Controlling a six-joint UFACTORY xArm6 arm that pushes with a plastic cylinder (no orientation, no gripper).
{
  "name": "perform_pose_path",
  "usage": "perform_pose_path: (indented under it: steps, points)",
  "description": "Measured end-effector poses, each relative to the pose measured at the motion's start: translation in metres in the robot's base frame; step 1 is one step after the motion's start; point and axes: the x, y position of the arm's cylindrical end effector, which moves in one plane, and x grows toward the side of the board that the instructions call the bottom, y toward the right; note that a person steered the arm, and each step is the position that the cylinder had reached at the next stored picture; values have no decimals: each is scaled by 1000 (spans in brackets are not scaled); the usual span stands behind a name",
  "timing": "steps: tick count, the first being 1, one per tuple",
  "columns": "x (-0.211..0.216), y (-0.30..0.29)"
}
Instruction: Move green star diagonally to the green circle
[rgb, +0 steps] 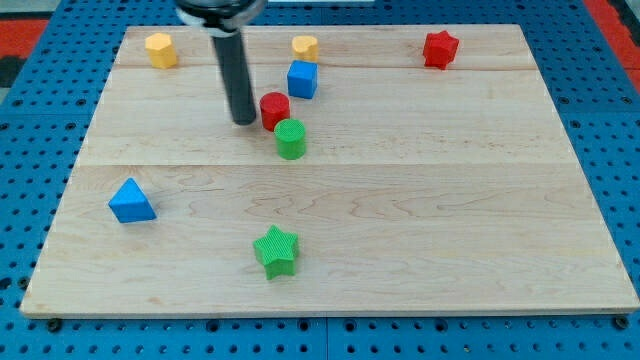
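The green star (276, 251) lies near the view's bottom, a little left of centre. The green circle (291, 138) stands above it, near the board's middle. A red cylinder (274, 109) touches the green circle at its upper left. My tip (243, 121) is just left of the red cylinder and up-left of the green circle, far above the green star. The dark rod rises from the tip to the view's top.
A blue cube (302, 78) sits above the red cylinder. A yellow block (305, 46) and a yellow hexagon (160, 49) lie at the top. A red star (440, 48) is at top right. A blue triangle (131, 201) lies at left. The wooden board (450, 200) sits on a blue pegboard.
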Motion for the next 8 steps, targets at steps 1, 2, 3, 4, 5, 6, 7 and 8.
perform_pose_path:
  steps: [1,2,3,4,5,6,7,8]
  points:
    - [11,24]
    - [13,6]
    - [80,-11]
    - [141,-12]
    - [171,60]
    - [226,57]
    - [234,11]
    - [226,9]
